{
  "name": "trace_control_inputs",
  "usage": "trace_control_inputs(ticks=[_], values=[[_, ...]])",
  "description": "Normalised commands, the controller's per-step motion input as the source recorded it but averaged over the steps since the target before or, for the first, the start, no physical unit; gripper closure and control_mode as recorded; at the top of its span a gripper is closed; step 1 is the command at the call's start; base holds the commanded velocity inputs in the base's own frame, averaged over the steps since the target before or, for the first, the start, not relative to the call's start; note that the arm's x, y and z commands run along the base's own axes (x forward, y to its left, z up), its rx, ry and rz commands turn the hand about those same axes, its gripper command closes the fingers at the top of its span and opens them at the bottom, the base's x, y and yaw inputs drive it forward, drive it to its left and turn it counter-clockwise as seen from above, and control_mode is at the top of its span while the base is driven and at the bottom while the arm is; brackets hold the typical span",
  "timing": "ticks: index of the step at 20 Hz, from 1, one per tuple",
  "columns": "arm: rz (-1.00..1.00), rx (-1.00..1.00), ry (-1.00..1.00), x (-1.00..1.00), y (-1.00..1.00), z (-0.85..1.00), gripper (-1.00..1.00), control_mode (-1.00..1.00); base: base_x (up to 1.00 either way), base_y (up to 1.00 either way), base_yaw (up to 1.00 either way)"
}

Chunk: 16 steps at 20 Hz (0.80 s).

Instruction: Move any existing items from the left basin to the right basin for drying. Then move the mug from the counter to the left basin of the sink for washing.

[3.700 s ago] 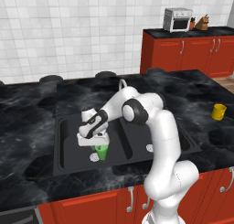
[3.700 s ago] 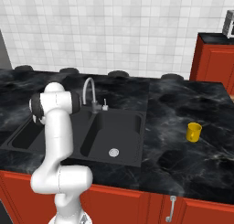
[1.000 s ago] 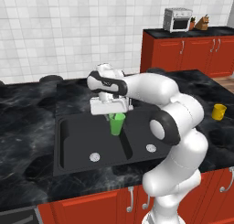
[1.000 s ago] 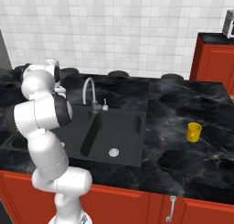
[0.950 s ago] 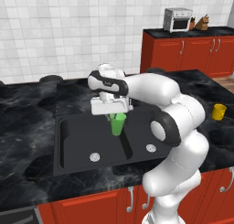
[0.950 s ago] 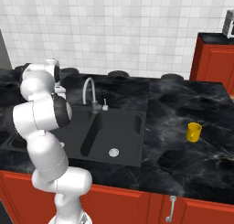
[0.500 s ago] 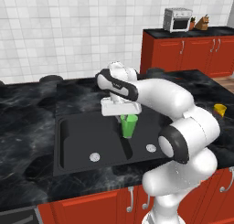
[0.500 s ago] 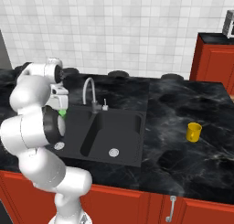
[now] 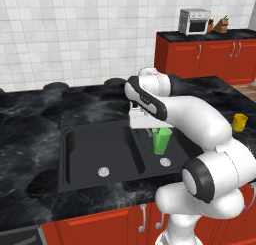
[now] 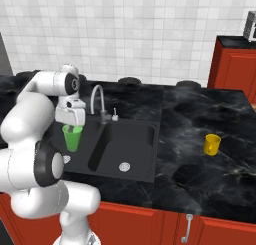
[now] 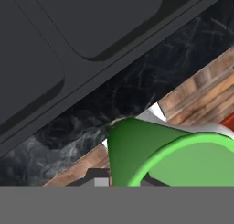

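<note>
- A curved silver faucet rises from the back rim of the black double-bowl sink, near the divider between the two bowls; in the right base view it stands just beside the hanging cup.
- The white arm's forearm runs across the right side of the sink in the left base view and hides part of the narrower right basin.
- A toaster oven sits on the far counter over red cabinets, well apart from the sink.
- The yellow mug stands upright on the black marble counter, to the right of the sink and well apart from it.
- The wider left basin shows its round silver drain; a second drain shows in the right basin.
- The gripper points down with its jaws clamped on the rim of the green cup.
- The green cup hangs upright below the gripper, off the sink floor, over the right basin just past the divider.
- In the hand view the cup's rim and tapered wall sit right at the finger tips, with black sink, counter edge and wood floor beyond.
</note>
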Motion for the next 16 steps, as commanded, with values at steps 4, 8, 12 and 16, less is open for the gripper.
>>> trace_control_inputs(ticks=[4,8,12,16], values=[[0.0,0.0,0.0,-0.27,-0.61,0.08,1.0,-1.0,0.0,0.0,0.0],[0.0,0.0,0.0,-0.11,-0.57,0.03,1.0,-1.0,0.0,0.0,0.0],[0.0,0.0,-0.03,-0.01,-0.6,0.0,1.0,-1.0,0.0,0.0,0.0],[0.05,0.01,-0.04,0.0,-0.5,0.0,1.0,-1.0,0.0,0.0,0.0]])
